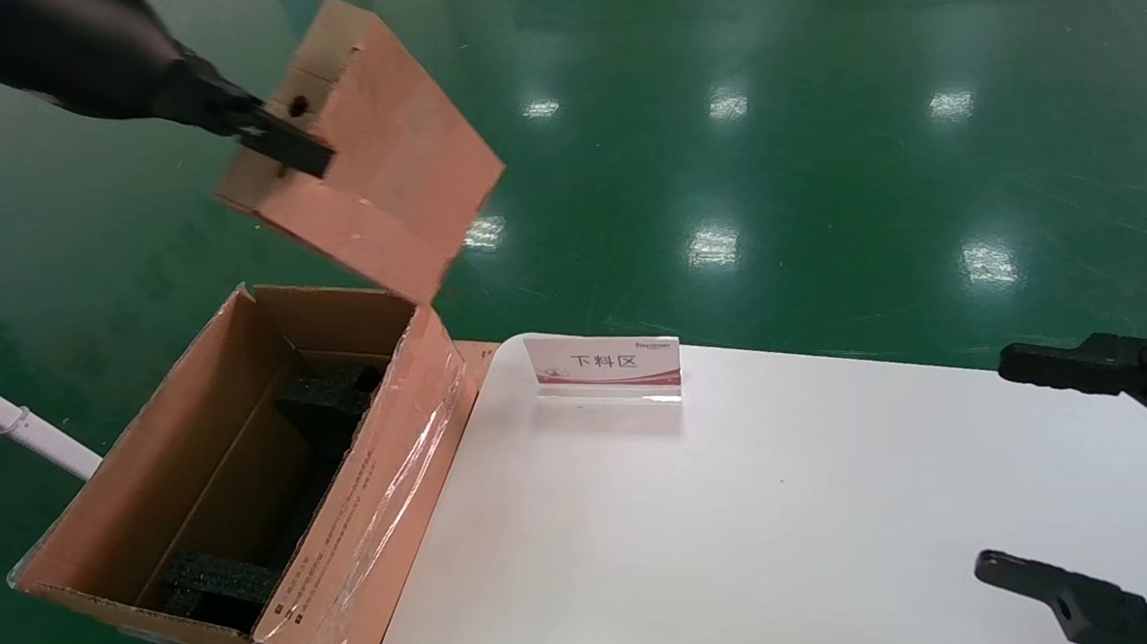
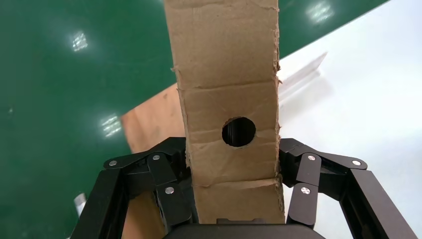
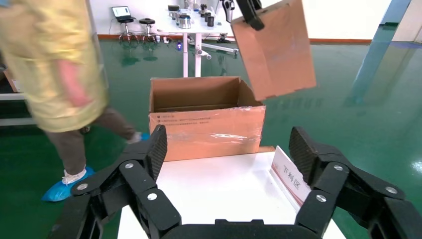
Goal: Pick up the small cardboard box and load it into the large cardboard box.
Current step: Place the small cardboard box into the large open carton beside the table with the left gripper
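Note:
My left gripper [image 1: 280, 146] is shut on the small cardboard box [image 1: 372, 147], a reddish-brown carton with a round hole in its tan end [image 2: 239, 132]. It holds the box tilted in the air, above the far end of the large cardboard box [image 1: 135, 477]. That large box stands open at the table's left edge, with black foam blocks [image 1: 222, 574] inside and shiny tape on its side. The right wrist view shows the small box [image 3: 273, 50] hanging over the large box [image 3: 206, 129]. My right gripper [image 1: 1064, 470] is open and empty at the table's right edge.
A white table [image 1: 738, 547] carries a small red and white sign [image 1: 605, 367] near its far edge. A person in a yellow coat [image 3: 50, 64] stands on the green floor beside the large box. A white pipe [image 1: 26, 428] runs left of the box.

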Available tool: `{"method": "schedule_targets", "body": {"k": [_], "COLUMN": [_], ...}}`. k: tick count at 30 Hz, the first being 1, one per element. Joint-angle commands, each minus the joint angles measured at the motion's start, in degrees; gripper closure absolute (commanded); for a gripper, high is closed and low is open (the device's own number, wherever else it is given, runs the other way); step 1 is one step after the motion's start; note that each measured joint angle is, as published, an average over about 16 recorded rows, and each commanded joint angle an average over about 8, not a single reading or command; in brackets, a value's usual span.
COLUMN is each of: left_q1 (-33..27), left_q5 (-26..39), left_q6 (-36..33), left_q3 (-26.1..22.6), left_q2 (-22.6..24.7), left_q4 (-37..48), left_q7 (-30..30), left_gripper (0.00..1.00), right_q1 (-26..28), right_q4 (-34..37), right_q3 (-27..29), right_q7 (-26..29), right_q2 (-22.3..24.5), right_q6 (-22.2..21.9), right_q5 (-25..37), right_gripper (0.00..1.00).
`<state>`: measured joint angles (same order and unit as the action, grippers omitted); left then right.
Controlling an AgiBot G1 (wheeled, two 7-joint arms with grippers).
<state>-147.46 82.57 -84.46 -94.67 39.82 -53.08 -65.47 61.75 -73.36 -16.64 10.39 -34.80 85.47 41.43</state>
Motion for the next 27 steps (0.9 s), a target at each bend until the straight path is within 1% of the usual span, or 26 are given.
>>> {"method": "schedule_targets", "body": {"k": [1,5,8,11,14,21,27], "left_q1": [-1.2,-3.7,-5.0,-5.6,-5.5,-4.1,-2.1], "left_q5": [0.2,1.9,2.6,2.6,1.9,-1.7,-5.9], "left_q6": [-1.8,-5.1,-6.4,-7.2,-7.4,-7.3,-6.7], "left_q3": [0.1,-1.1,-3.2,-6.7,-11.5,-22.5,-28.0], "left_q2": [0.2,1.4,2.1,2.7,2.7,2.4,2.3], "left_q4": [2.6,8.7,12.4,14.6,15.8,18.0,19.7], "left_q7": [2.7,7.0,9.3,10.9,12.1,12.0,10.6], "left_gripper": [1.00,1.00,1.00,1.00,1.00,1.00,1.00], "right_q1": [0.0,0.0,0.0,0.0,0.0,0.0,0.0], "right_q4": [0.0,0.0,0.0,0.0,0.0,0.0,0.0], "right_q3": [0.0,0.0,0.0,0.0,-0.1,-0.1,-0.1], "right_q7": [0.0,0.0,0.0,0.0,0.0,0.0,0.0], "right_q2": [0.0,0.0,0.0,0.0,0.0,0.0,0.0], "right_q6": [0.0,0.0,0.0,0.0,0.0,0.0,0.0], "right_q5": [0.0,0.0,0.0,0.0,0.0,-0.1,-0.1], "right_gripper": [0.00,0.00,0.00,0.00,0.00,0.00,0.00]}}
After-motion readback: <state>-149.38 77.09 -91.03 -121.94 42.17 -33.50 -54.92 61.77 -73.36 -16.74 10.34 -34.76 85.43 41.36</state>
